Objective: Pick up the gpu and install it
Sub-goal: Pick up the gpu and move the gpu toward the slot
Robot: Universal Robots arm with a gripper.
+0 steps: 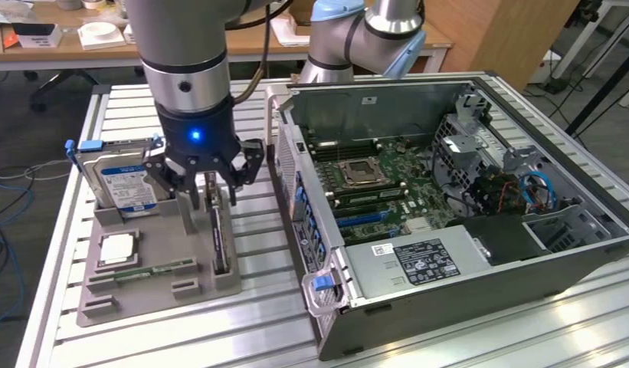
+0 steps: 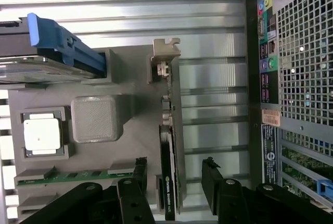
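At the holder point(image 1: 151, 295) on the counter point(image 1: 258, 330): the gpu point(image 1: 219, 238) stands on edge in its slot, beside the open computer case point(image 1: 447, 100).
Fingers point(image 2: 210, 179): apart, one on either side of the card, and we see no contact.
Alignment: the card sits nearer one finger, so we judge centring would help.
Grip: we would close squarely on the flat faces, low enough to hold, keeping the card upright.

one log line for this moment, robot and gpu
gripper: open, a finger each side of gpu | gpu: on edge in grey holder | computer case: open
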